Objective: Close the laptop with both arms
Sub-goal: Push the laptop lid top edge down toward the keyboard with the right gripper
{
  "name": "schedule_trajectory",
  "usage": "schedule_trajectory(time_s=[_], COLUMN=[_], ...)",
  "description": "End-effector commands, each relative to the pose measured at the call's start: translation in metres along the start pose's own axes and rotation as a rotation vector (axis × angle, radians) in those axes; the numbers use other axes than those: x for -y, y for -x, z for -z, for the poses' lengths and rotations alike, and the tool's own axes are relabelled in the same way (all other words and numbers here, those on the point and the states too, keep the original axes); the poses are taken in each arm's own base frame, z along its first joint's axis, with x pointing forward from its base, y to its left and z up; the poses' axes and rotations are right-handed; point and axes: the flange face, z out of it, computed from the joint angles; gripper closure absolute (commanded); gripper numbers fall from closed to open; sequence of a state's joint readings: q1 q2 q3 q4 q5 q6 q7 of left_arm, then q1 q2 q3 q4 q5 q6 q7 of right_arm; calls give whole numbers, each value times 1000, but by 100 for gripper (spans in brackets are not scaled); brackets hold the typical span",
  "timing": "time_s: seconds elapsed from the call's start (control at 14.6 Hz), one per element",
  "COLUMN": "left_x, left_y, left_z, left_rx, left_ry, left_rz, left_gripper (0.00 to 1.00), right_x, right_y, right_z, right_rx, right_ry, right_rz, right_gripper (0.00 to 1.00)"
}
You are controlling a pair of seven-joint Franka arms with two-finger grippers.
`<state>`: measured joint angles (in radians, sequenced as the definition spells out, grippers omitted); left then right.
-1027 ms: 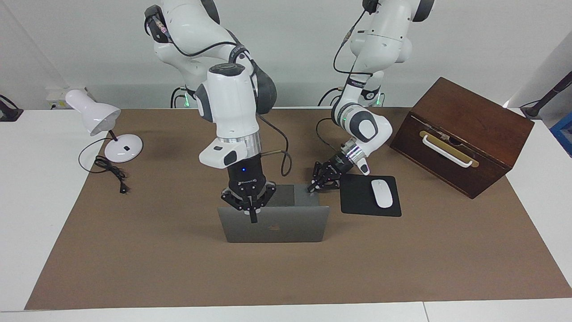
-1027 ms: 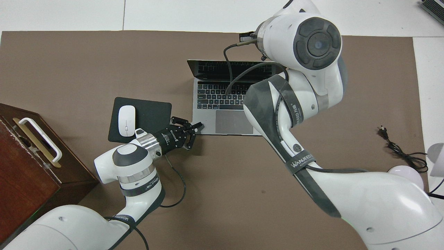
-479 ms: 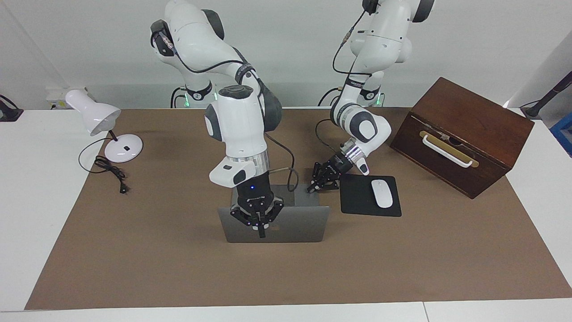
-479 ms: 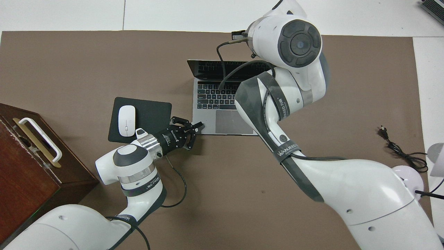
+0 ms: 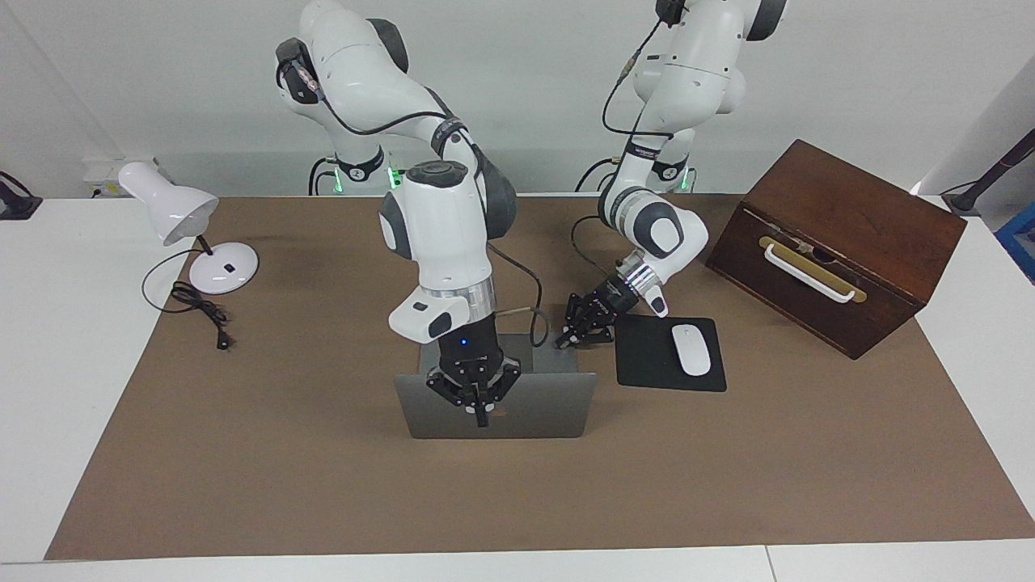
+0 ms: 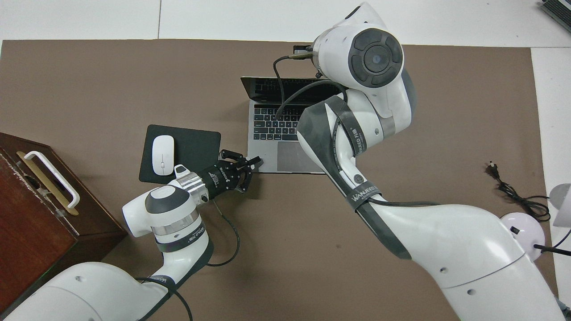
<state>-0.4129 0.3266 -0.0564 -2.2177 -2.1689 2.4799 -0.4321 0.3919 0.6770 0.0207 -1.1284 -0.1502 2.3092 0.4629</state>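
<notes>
My right gripper (image 5: 482,419) hangs fingertips-down behind the lid, fingers pinched together on nothing. The laptop (image 5: 534,408) stands open mid-mat, lid upright, keyboard facing me. My left gripper (image 5: 563,341) is low at the base's corner, the one toward the mouse pad (image 5: 647,356), fingertips together, empty too. In the overhead view that corner sits at seven o'clock from the keyboard; the mouse (image 6: 163,154) lies at nine o'clock.

The laptop (image 5: 534,412) sits mid-table, the mouse pad (image 5: 647,356) beside it toward the left arm's end.
</notes>
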Motion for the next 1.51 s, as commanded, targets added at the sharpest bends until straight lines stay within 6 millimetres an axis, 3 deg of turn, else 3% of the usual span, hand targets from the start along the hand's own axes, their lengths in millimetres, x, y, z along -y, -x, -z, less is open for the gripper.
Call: schedule_trajectory(time_s=[0.0, 1.44], left_x=[0, -5], left_y=[-18, -18], left_z=[-8, -5], left_rx=[-14, -12], left_ry=[5, 18], left_rz=[4, 12], left_gripper=[100, 100], right_x=[3, 7], right_y=[10, 47], right_z=[-9, -23], right_rx=[54, 293], right_ry=[-14, 37], right_rz=[-28, -29], right_gripper=[100, 100])
